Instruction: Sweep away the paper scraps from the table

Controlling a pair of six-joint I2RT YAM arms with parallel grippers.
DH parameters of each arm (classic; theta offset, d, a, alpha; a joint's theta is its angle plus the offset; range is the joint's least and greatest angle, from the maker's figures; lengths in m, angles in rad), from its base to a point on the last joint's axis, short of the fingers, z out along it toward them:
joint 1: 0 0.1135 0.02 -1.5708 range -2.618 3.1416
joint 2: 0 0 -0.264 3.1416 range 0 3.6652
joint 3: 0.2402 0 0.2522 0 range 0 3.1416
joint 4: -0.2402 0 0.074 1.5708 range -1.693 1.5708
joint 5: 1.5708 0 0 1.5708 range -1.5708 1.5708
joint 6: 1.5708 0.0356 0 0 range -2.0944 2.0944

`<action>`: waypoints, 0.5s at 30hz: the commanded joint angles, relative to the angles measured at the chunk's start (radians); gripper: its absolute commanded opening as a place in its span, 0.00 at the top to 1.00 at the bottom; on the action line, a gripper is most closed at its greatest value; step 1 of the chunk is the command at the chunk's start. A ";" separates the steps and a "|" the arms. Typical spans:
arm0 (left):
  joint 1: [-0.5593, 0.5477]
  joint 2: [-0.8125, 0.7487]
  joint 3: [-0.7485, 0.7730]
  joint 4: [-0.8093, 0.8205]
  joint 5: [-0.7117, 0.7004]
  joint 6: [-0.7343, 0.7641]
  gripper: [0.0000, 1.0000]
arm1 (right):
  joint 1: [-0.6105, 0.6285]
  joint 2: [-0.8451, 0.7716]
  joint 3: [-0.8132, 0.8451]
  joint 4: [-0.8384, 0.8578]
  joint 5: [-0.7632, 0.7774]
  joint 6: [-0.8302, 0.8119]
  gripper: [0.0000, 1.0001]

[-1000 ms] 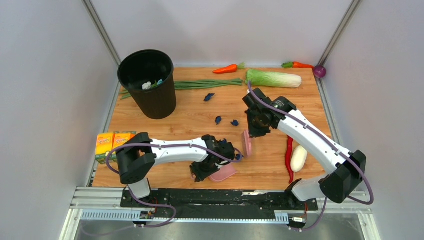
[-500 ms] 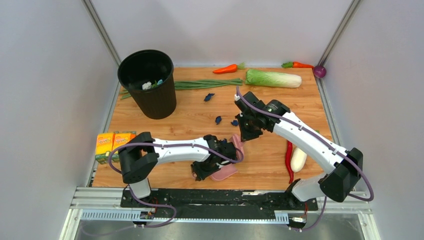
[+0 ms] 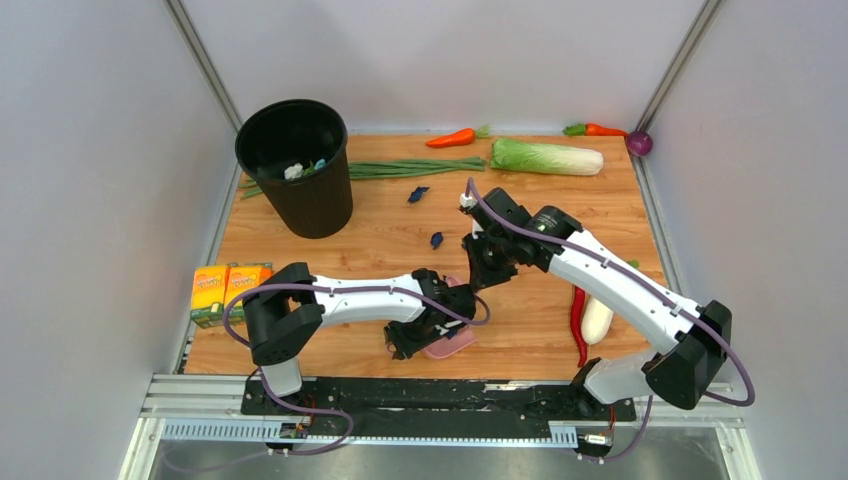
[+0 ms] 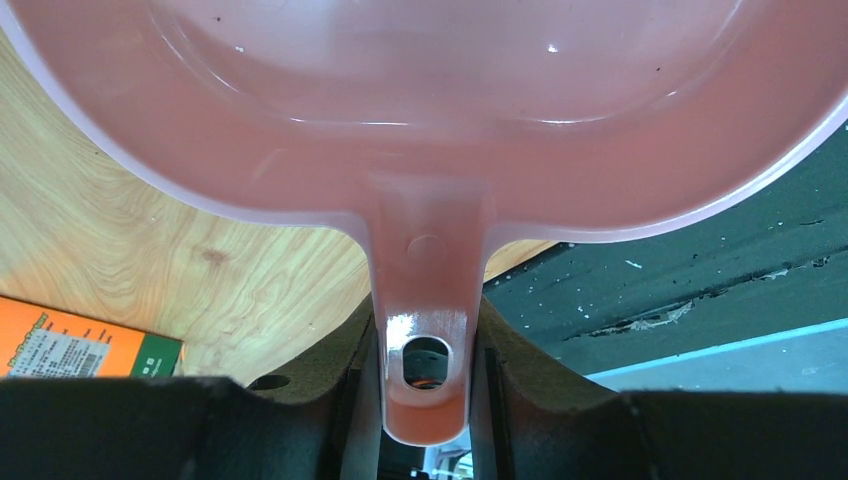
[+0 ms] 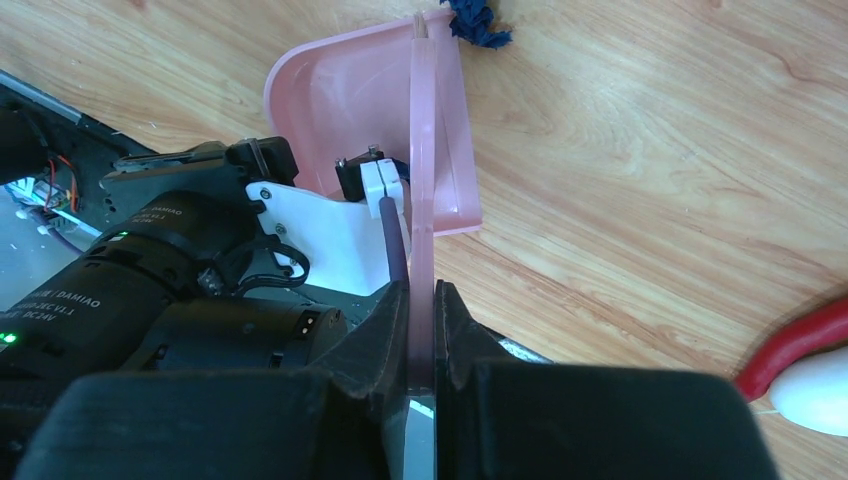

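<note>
Table (image 3: pixel 380 235): black bin (image 3: pixel 295 165), paper scraps (image 3: pixel 418 194), cabbage (image 3: pixel 548 157), carrot (image 3: pixel 452 138), scallions (image 3: pixel 410 168), chili (image 3: pixel 579 318), boxes (image 3: pixel 228 288).

From where I stand, the white-and-black left arm (image 3: pixel 350 300) lies low, stretched rightward from its base. Its black two-finger left gripper (image 4: pixel 427 385) is clamped on the stub handle of a pink plastic dustpan (image 4: pixel 420 120). The white-and-black right arm (image 3: pixel 620 285) reaches forward and inward, wrist bent down. Its black right gripper (image 5: pixel 420 320) pinches a thin pink brush handle (image 5: pixel 425 150) edge-on between both fingers. The two wrists sit close together.
</note>
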 commanded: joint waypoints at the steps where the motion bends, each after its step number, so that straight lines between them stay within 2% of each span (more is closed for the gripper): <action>1: -0.007 -0.022 0.025 -0.003 -0.017 0.006 1.00 | 0.004 -0.065 -0.011 0.050 -0.047 0.037 1.00; 15: -0.007 -0.160 -0.034 0.065 0.001 -0.086 1.00 | 0.004 -0.175 -0.112 0.122 -0.081 0.103 1.00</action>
